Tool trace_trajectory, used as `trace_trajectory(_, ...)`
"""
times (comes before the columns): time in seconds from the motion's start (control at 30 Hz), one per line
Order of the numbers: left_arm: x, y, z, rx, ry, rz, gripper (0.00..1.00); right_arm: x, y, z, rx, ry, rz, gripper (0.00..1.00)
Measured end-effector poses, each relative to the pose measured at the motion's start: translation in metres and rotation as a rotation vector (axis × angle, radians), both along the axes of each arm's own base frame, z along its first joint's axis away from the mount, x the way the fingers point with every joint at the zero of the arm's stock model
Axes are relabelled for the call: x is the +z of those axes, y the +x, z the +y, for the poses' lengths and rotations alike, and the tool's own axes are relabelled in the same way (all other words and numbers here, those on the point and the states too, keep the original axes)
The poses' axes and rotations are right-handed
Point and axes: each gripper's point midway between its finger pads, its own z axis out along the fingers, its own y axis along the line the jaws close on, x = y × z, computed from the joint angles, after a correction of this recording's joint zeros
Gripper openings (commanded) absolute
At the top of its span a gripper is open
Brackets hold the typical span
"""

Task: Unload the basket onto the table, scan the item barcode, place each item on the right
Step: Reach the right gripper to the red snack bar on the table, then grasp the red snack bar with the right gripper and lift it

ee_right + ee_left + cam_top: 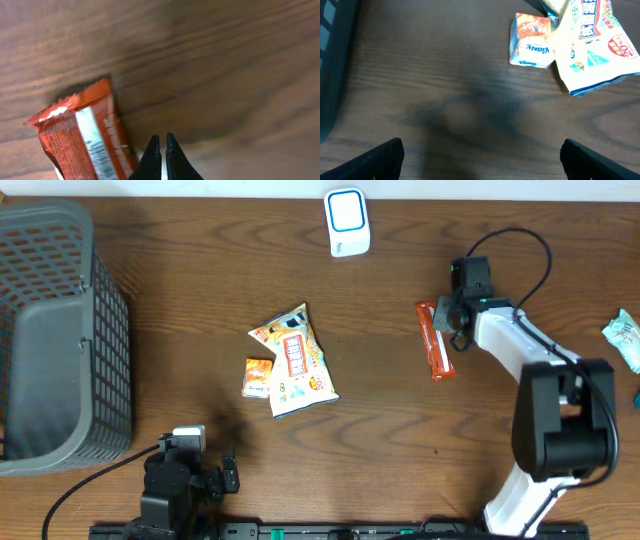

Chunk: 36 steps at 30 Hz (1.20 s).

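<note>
The red snack bar (435, 342) lies flat on the table (180, 280) at centre right, its long side running away from the robot. The right end effector (162, 140) is down at the bar's right edge with its two black fingers pressed together, tip against tip. In the right wrist view the tips sit just beside the wrapper's printed side. They do not pinch the wrapper's edge.

The white and blue scanner (347, 222) stands at the far edge of the table, well apart from the bar. Near the middle lies a yellow and white snack bag (295, 360), with a small orange tissue pack (258, 376) touching its left side. A grey mesh basket (110, 350) fills the left end, and a teal packet (625, 338) lies at the right edge.

The left end effector (481, 145) hangs low at the near left with its fingers spread wide, holding nothing, over bare wood near the tissue pack
</note>
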Motion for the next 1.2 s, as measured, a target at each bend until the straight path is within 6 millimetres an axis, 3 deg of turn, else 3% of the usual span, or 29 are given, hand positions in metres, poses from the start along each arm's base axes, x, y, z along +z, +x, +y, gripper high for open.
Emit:
trace_trajectory(0.23, 0.0, 0.0, 0.0, 0.0, 0.0, 0.0, 1.0, -0.009, -0.001, 0.041, 0.176, 0.138, 0.016, 0.04)
trace_trajectory(0.53, 0.0, 0.0, 0.0, 0.0, 0.0, 0.0, 1.0, 0.002, -0.023, 0.128, 0.639, 0.313, 0.0, 0.05)
trace_trajectory(0.67, 0.0, 0.0, 0.0, 0.0, 0.0, 0.0, 1.0, 0.007, -0.033, 0.143, 0.692, 0.355, 0.025, 0.05)
trace_trajectory(0.77, 0.0, 0.0, 0.0, 0.0, 0.0, 0.0, 1.0, 0.027, -0.037, 0.144, 0.678, 0.375, 0.046, 0.05)
trace_trajectory(0.87, 0.0, 0.0, 0.0, 0.0, 0.0, 0.0, 1.0, 0.075, -0.041, 0.142, 0.668, 0.369, 0.008, 0.05)
trace_trajectory(0.93, 0.0, 0.0, 0.0, 0.0, 0.0, 0.0, 1.0, 0.122, -0.047, 0.134, 0.628, 0.342, -0.05, 0.18)
trace_trajectory(1.0, 0.0, 0.0, 0.0, 0.0, 0.0, 0.0, 1.0, 0.165, -0.062, 0.122, 0.565, 0.313, -0.095, 0.46)
trace_trajectory(1.07, 0.0, 0.0, 0.0, 0.0, 0.0, 0.0, 1.0, 0.201, -0.087, 0.103, 0.474, 0.273, -0.121, 0.99)
trace_trajectory(1.13, 0.0, 0.0, 0.0, 0.0, 0.0, 0.0, 1.0, 0.218, -0.106, 0.086, 0.37, 0.247, -0.131, 0.99)
trace_trajectory(1.2, 0.0, 0.0, 0.0, 0.0, 0.0, 0.0, 1.0, 0.221, -0.122, 0.068, 0.238, 0.225, -0.107, 0.99)
